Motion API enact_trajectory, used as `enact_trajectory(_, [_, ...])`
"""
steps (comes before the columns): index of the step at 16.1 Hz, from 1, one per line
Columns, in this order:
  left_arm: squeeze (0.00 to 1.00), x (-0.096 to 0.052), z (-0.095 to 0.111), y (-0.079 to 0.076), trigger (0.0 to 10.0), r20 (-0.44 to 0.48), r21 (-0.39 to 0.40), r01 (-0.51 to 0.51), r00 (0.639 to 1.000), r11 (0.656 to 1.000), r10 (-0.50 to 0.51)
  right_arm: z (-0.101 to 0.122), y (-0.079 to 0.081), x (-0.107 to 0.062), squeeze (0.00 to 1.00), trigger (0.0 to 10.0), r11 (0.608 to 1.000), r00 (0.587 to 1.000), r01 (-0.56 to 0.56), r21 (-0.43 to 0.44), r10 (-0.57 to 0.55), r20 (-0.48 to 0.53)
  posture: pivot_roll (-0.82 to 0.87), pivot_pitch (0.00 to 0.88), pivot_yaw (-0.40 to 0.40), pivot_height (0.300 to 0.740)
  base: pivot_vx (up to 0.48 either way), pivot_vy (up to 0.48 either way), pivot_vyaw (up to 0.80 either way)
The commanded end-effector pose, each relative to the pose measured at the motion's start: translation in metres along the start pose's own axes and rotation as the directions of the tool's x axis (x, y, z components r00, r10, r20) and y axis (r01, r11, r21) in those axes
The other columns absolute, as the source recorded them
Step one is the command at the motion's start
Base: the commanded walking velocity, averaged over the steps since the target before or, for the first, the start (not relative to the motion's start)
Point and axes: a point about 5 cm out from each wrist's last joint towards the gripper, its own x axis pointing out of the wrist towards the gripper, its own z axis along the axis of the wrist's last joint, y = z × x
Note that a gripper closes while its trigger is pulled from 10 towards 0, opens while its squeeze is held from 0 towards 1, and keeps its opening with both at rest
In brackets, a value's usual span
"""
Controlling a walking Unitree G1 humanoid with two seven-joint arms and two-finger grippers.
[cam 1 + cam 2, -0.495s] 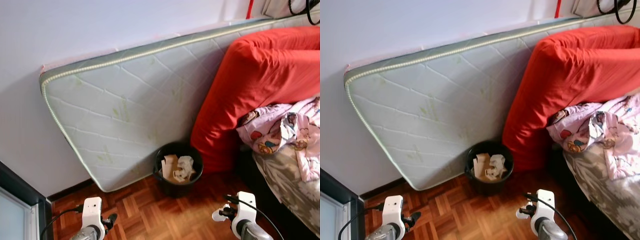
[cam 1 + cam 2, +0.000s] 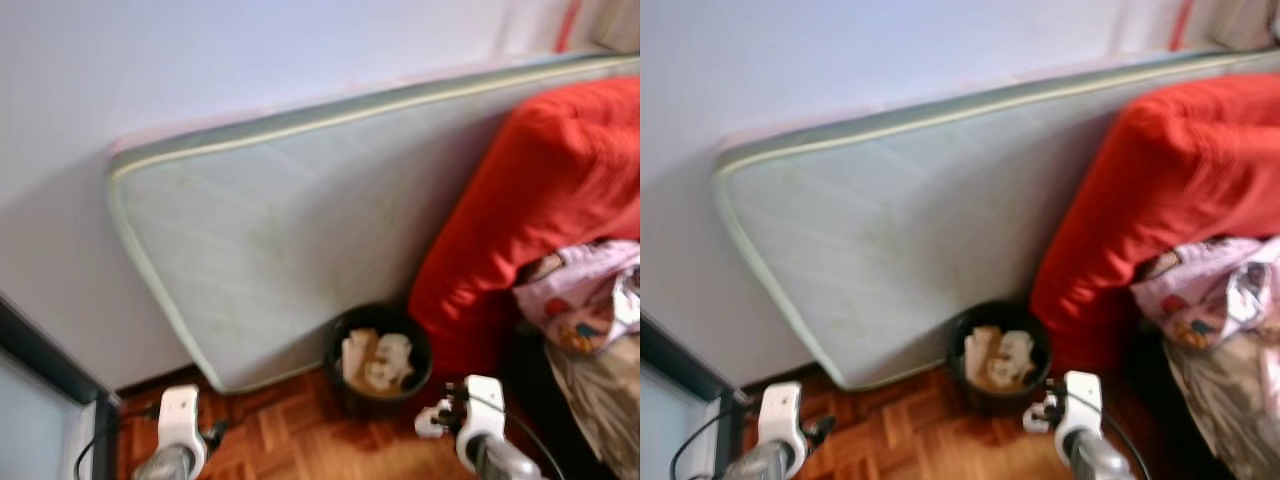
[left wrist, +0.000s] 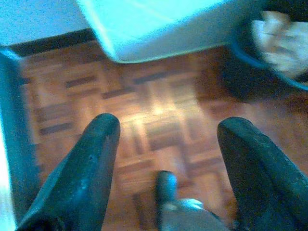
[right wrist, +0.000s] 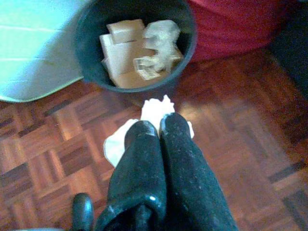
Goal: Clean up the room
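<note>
One crumpled white paper scrap (image 4: 155,111), light and soft, sits pinched at its edge in the right gripper (image 4: 159,126), jaws together on it, just short of the round black waste bin (image 4: 134,45) on the parquet floor (image 4: 231,144). Left gripper (image 3: 166,144) hangs idle, jaws apart.

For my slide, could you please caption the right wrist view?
Right gripper holding white tissue above parquet, near the black bin.

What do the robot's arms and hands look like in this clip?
Both arms are silver with white wrist housings and thin black cables looping off them. Left hand: two long, rounded black fingers. Right hand: the same black fingers, slightly scuffed and glossy.
</note>
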Motion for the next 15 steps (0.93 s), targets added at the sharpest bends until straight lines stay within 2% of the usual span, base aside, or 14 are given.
enact_trajectory(1, [0.00,-0.0019,-0.0019,0.0085,10.0,-0.007,0.008,-0.024,1.000,1.000,0.024,0.0052,0.0046,0.0018,0.00,10.0,1.000,1.000,-0.016,-0.026,0.017,0.006,0.09,0.010,-0.001,0.740,0.311,0.000,0.00])
enact_trajectory(4, [0.00,-0.0019,-0.0018,0.0082,10.0,-0.005,0.007,-0.023,1.000,1.000,0.023,0.0060,0.0043,0.0017,0.00,10.0,0.999,1.000,-0.020,-0.043,0.021,0.009,0.09,0.012,0.000,0.740,0.310,0.000,0.00])
enact_trajectory(6, [0.00,-0.0019,-0.0020,0.0080,10.0,-0.006,0.007,-0.023,1.000,1.000,0.023,0.0078,0.0035,0.0016,0.00,10.0,0.999,1.000,-0.007,-0.052,0.008,0.028,0.09,0.008,-0.001,0.740,0.307,0.000,0.80])
enact_trajectory(14, [0.00,-0.0021,-0.0034,0.0074,10.0,-0.010,0.008,-0.015,1.000,1.000,0.015,0.0095,0.0026,0.0010,0.00,10.0,0.999,0.998,0.013,-0.052,-0.010,0.067,0.09,0.000,-0.002,0.740,0.309,0.000,0.00])
enact_trajectory(15, [0.00,-0.0021,-0.0030,0.0073,10.0,-0.007,0.007,-0.013,1.000,1.000,0.013,0.0098,0.0022,0.0008,0.00,10.0,0.999,0.996,0.025,-0.020,-0.024,0.084,0.09,0.000,-0.002,0.740,0.307,0.000,0.00])
